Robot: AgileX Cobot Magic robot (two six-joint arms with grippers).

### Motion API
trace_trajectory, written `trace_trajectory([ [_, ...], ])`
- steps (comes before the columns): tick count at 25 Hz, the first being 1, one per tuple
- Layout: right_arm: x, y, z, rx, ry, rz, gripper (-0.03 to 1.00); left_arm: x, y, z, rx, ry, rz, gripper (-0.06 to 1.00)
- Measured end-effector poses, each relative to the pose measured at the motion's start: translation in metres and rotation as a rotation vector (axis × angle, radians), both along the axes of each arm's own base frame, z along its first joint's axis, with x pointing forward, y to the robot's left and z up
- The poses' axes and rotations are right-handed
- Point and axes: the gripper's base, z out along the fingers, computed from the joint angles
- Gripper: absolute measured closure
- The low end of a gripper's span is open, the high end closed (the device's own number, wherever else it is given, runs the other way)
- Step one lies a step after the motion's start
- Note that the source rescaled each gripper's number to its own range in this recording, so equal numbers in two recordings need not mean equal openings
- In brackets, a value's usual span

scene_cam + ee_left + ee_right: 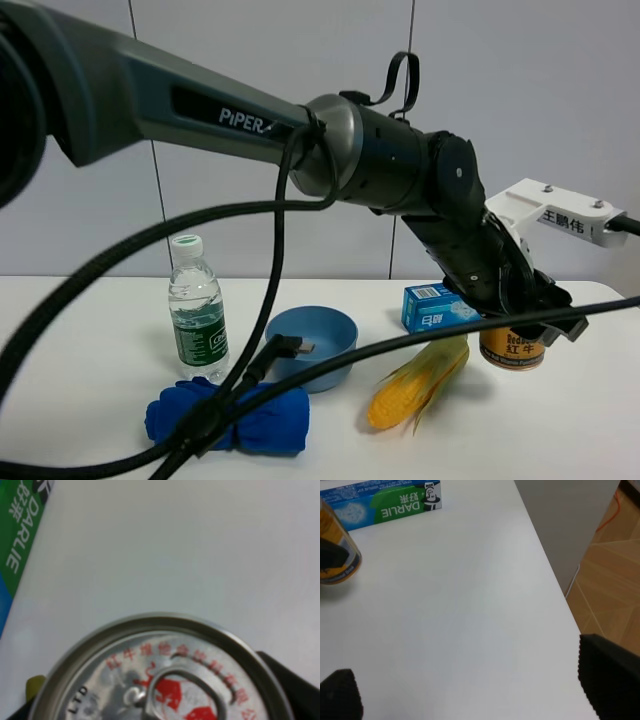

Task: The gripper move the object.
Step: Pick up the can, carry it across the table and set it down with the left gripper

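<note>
Where the left arm [400, 165] dips, jaws clasp the can [512, 352].

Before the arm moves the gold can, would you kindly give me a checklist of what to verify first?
1. Left gripper around the gold can: ok, black fingers show on both sides in the left wrist view.
2. Grip pressed firmly on the can: cannot tell.
3. Can upright on the table: not ok, it is held above the table.
4. Clearance from the yellow corn: not ok, its tip lies close beside the can.
5. Darlie box apart from the can: ok, per the right wrist view.
6. Right gripper open and clear of the can: ok.
</note>
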Motion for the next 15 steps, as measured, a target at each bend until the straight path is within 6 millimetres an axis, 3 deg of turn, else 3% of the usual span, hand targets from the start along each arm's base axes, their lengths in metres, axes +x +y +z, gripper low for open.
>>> trace_trajectory([
  [6,0.000,0.000,0.000,0.000,0.000,0.000,-0.03,0.002,-0.003,-0.032,0.046,-0.034,-0.049,0.94],
  [15,0.000,0.000,0.000,0.000,0.000,0.000,-0.03,0.004,-0.004,-0.047,0.057,-0.077,-0.072,0.94],
])
